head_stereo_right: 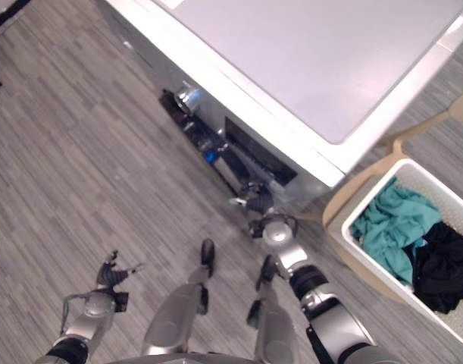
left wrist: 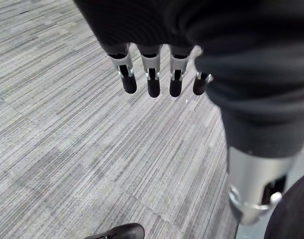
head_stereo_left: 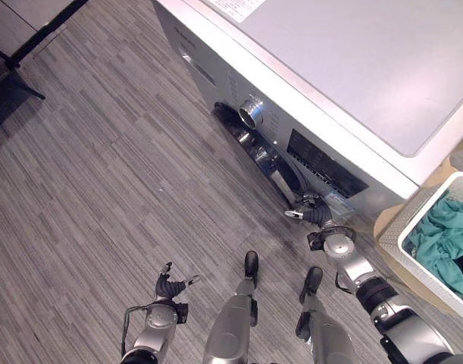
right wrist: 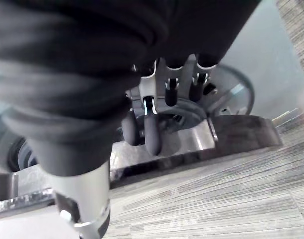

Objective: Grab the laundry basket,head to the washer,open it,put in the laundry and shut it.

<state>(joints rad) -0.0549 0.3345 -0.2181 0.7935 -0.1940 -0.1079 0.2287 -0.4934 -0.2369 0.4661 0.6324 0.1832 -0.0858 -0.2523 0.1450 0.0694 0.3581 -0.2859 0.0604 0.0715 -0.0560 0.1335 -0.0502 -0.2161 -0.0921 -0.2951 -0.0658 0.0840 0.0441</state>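
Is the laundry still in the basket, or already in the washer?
In the basket. Teal cloth and black cloth fill the white laundry basket on a beige chair beside the washer.

Washer point(head_stereo_left: 352, 68), basket point(head_stereo_right: 413, 235) and grey floor point(head_stereo_left: 102, 189) seen steeply from above by both head views, left hand point(left wrist: 152, 55) viewed from close behind above floor, right hand point(right wrist: 161, 84) viewed close against the washer door point(right wrist: 231, 129).

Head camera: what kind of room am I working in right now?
Likely a laundry area, perhaps in an office or lab: a front-loading washer, a white laundry basket of clothes beside it, and grey striped carpet flooring.
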